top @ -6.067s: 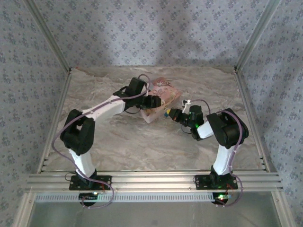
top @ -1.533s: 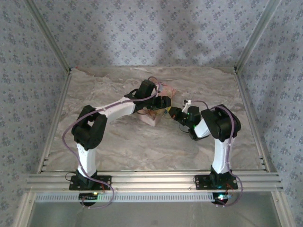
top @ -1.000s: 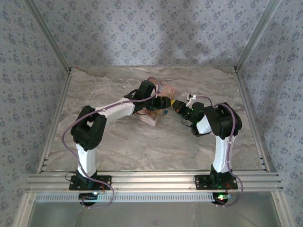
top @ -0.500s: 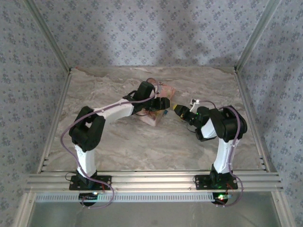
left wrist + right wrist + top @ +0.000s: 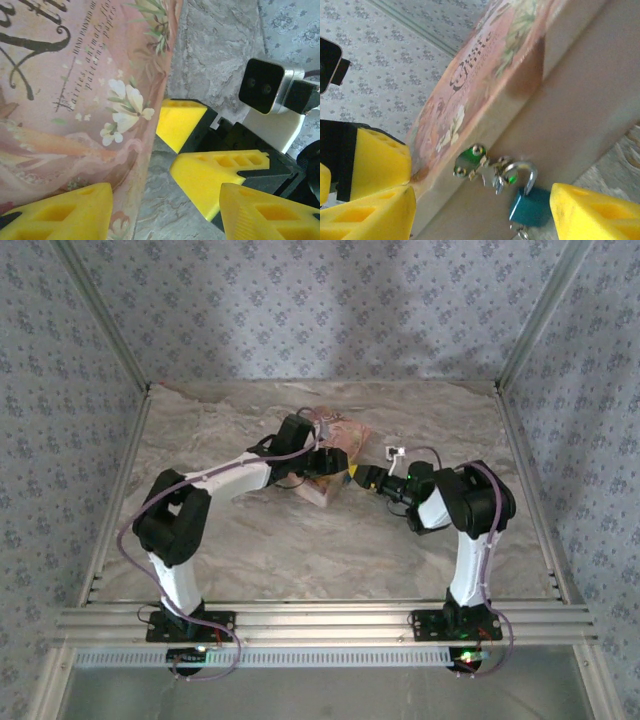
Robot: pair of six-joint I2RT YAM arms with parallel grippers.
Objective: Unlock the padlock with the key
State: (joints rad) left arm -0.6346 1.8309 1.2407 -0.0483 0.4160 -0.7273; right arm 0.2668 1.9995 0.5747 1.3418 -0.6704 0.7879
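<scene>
The small dark teal padlock (image 5: 530, 209) hung on the pale side wall of the flat pink illustrated box (image 5: 75, 100), below its lid edge. Its silver shackle (image 5: 527, 172) hooked through a small metal hasp (image 5: 470, 159) fixed to that wall. A tiny silvery bit (image 5: 521, 232) showed under the padlock, too small to identify. The right gripper (image 5: 482, 196) faced that wall with its yellow fingers spread wide, pinching nothing; the padlock sat just beside one finger. The left gripper (image 5: 166, 189) was also spread, one finger over the box's illustrated face and the other clear of the box's edge.
</scene>
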